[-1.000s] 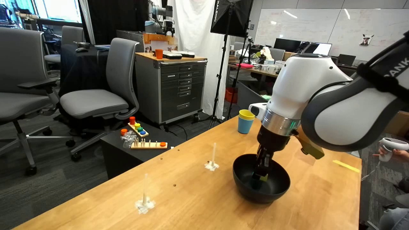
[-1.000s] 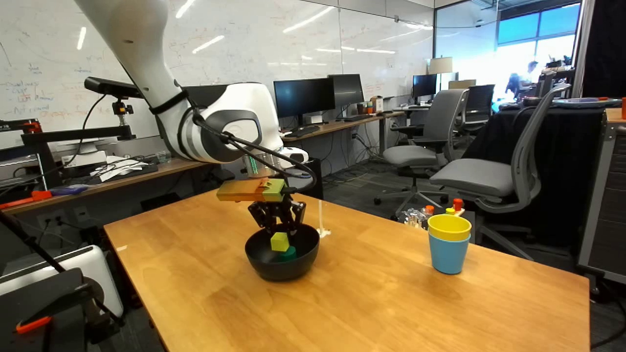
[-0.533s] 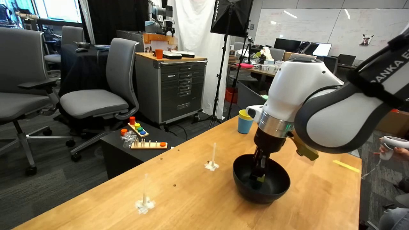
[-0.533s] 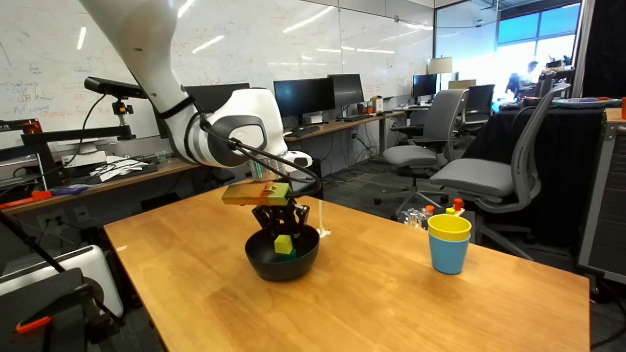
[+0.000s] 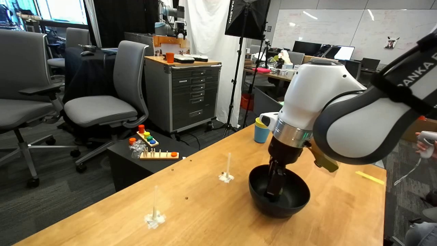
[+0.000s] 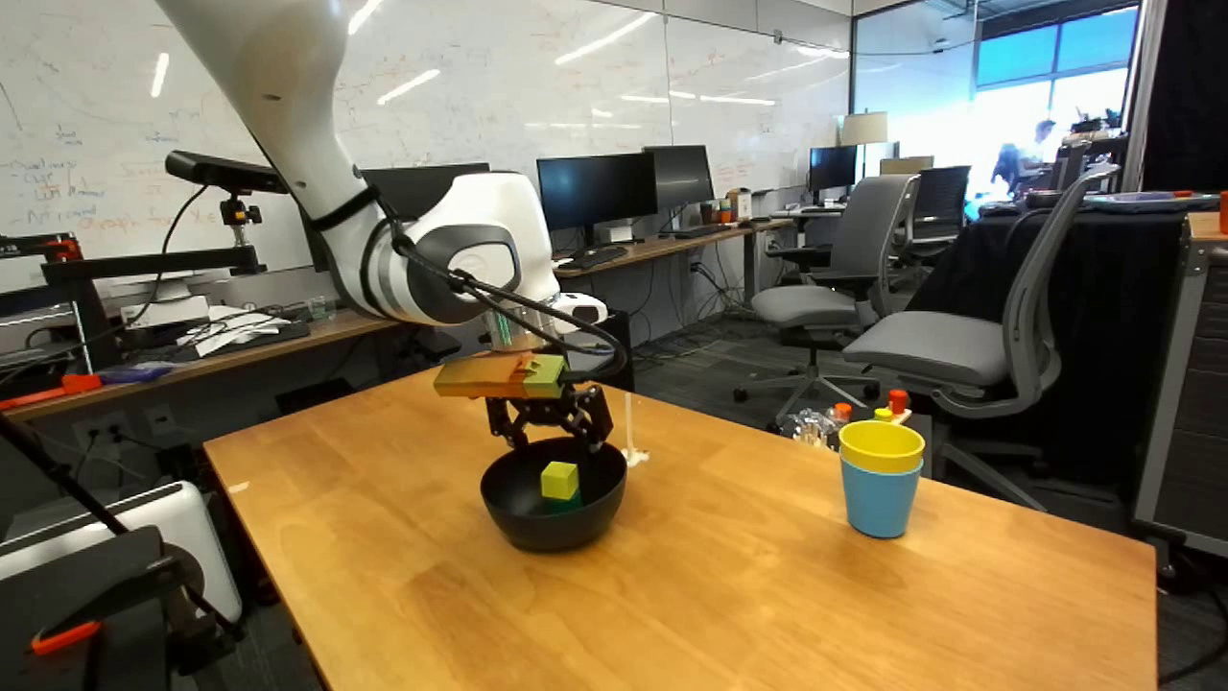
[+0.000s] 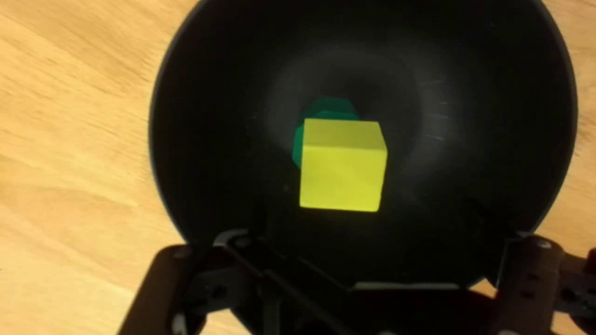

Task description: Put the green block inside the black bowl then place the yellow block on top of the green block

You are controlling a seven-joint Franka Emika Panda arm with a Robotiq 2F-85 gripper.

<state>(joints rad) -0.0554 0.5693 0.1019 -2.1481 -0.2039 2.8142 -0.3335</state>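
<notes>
Jaws wide and empty, a gripper (image 6: 556,445) hangs over the black bowl (image 6: 551,538) | inside, left of stacked cups (image 6: 881,485) in an exterior view, yellow block (image 6: 559,481) sits atop green block (image 6: 564,504) | cleanest exit, likely — straight up, brushing neither

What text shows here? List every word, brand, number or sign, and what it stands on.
"ANKA", on the robot arm; letters either side are cut off.
"RALENO", seemingly, on the softbox; small and sideways.
Handwriting on the whiteboard: too faint to read surely.
Label on the drawer cabinet: too small.
</notes>
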